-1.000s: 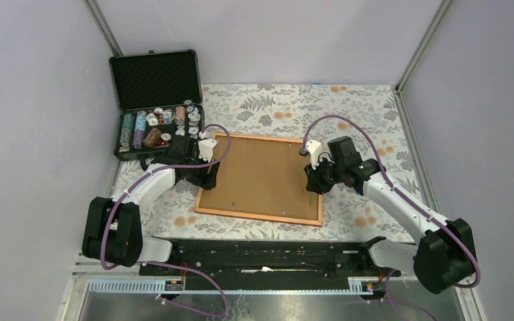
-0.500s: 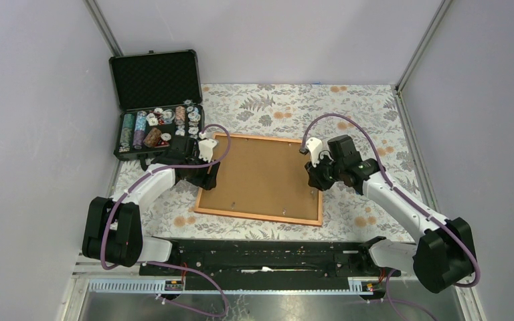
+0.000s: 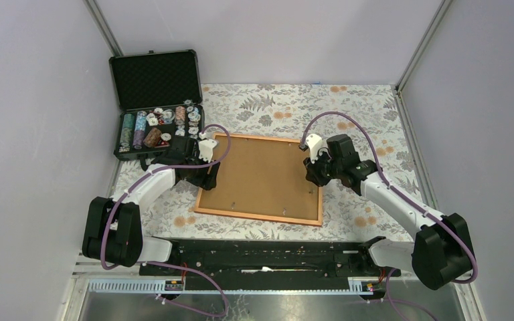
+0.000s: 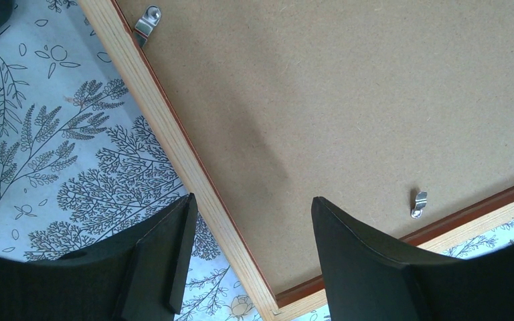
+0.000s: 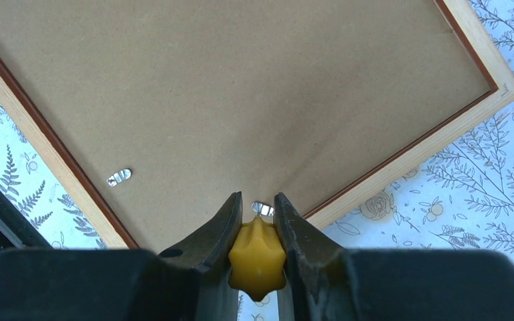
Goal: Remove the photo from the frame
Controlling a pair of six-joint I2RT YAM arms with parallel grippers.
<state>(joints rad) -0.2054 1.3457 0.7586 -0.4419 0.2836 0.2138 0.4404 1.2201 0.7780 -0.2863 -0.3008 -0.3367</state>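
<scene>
The frame (image 3: 203,192) lies face down on the floral cloth, its brown backing board (image 3: 261,175) up. The photo is hidden under the board. My left gripper (image 3: 205,175) is open, its jaws astride the frame's left edge (image 4: 174,147) near a corner, one finger (image 4: 361,267) over the board. Metal clips (image 4: 148,19) (image 4: 418,202) sit along the board's edges. My right gripper (image 3: 310,175) hovers at the frame's right edge, shut on a yellow star-shaped piece (image 5: 258,257), its tips just above a clip (image 5: 262,208). Another clip (image 5: 118,177) lies to the left.
An open black foam-lined case (image 3: 155,77) with several poker chips stands at the back left, close to my left arm. Grey walls enclose the table on three sides. The arm bases and a black rail (image 3: 261,257) run along the near edge.
My right gripper has shifted slightly toward the back along the frame's right edge. The left arm and the frame have not moved.
</scene>
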